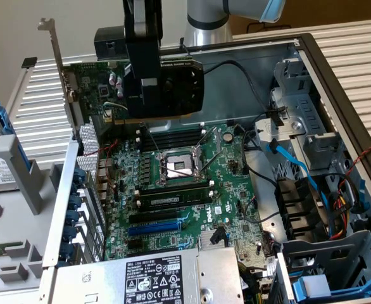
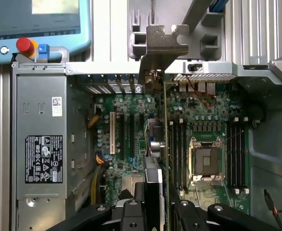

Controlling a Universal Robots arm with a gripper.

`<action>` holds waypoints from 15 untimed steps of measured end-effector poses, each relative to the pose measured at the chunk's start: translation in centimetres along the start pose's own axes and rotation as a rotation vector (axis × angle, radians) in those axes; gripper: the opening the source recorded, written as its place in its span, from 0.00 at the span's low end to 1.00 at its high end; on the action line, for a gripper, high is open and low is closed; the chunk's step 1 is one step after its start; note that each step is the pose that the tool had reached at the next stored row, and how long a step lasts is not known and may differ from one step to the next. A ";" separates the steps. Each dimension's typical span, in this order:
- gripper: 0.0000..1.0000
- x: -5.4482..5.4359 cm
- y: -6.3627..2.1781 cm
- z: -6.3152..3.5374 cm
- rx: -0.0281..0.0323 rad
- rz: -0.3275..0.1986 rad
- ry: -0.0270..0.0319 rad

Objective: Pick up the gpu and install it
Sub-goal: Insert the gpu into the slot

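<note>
- below my hand lies the open computer case [image 1: 312,57] with the large green motherboard [image 1: 192,190] in its floor.
- on the board below me are the cpu socket [image 1: 179,166], black memory sticks [image 1: 173,197] and expansion slots [image 2: 113,132].
- the grey power supply [image 1: 154,278] sits off to one side of my hand and the bare case side wall to the other.
- the gpu [image 1: 182,88] hangs in my grip above the motherboard, clear of it.
- it stands on edge with its long axis level.
- its silver bracket [image 2: 161,45] points away from my hand, over the case's slotted rear wall.
- my gripper [image 1: 144,101] is clamped on the gpu near its middle, a finger on each face.
</note>
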State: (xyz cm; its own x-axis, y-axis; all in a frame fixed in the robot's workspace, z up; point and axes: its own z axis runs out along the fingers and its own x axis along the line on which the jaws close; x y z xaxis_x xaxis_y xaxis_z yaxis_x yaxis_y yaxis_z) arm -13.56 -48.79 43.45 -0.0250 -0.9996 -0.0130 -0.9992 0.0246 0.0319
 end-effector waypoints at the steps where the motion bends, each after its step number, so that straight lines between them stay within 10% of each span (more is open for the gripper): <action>1: 0.28 0.0 -0.02 0.09 0.0019 0.000 -0.0012; 5: 0.28 0.0 -0.09 0.23 0.0146 -0.001 -0.0125; 9: 0.28 0.0 -0.08 0.22 0.0151 -0.001 -0.0154; 12: 0.28 0.0 -0.09 0.23 0.0254 -0.002 -0.0597; 15: 0.28 0.0 -0.08 0.25 0.0259 -0.002 -0.0627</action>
State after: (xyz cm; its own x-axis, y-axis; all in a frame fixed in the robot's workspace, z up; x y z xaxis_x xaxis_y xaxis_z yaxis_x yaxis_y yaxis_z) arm -13.48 -48.79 43.20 -0.0242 -0.9968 -0.0757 -0.9997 0.0239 0.0060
